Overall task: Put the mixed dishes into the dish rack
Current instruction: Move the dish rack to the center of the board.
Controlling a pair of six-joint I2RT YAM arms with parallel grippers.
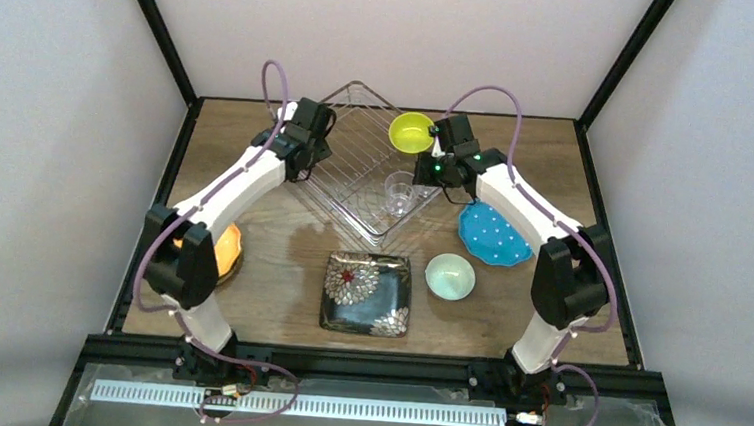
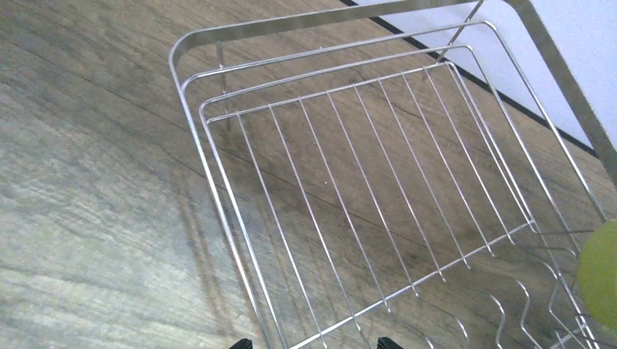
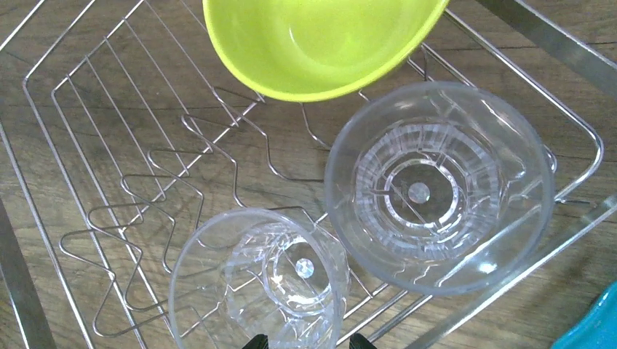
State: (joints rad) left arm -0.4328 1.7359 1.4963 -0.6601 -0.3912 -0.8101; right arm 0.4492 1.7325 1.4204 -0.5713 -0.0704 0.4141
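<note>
your dish rack (image 1: pixel 348 146) sits cornerwise at the middle of the tabletop's (image 1: pixel 276 311) far edge. it is a silver wire basket with low sides. in it you have one clear glass cup (image 3: pixel 435 189), mouth up, and a second glass cup (image 3: pixel 258 287) just beside it, both in the corner nearest the blue dotted plate (image 1: pixel 495 234). the yellow-green bowl (image 1: pixel 411 132) is tilted over the rack's far right side; what bears it you cannot tell.

your right gripper (image 3: pixel 305 342) hangs above the cups, jaws partly apart, nothing seen between the tips. your left gripper (image 2: pixel 314 343) is spread wide over the rack's left part, gripping nothing.

outside the rack, the black square floral plate (image 1: pixel 366 292) lies at the middle of the near edge, with the mint bowl (image 1: pixel 450 276) just beside it. the blue plate lies under the right arm. an orange plate (image 1: pixel 228 245) lies by the left edge, mostly hidden under the left arm.

the top is wood-grain, with pale walls (image 1: pixel 57 151) and black frame posts (image 1: pixel 154 17) around it.
</note>
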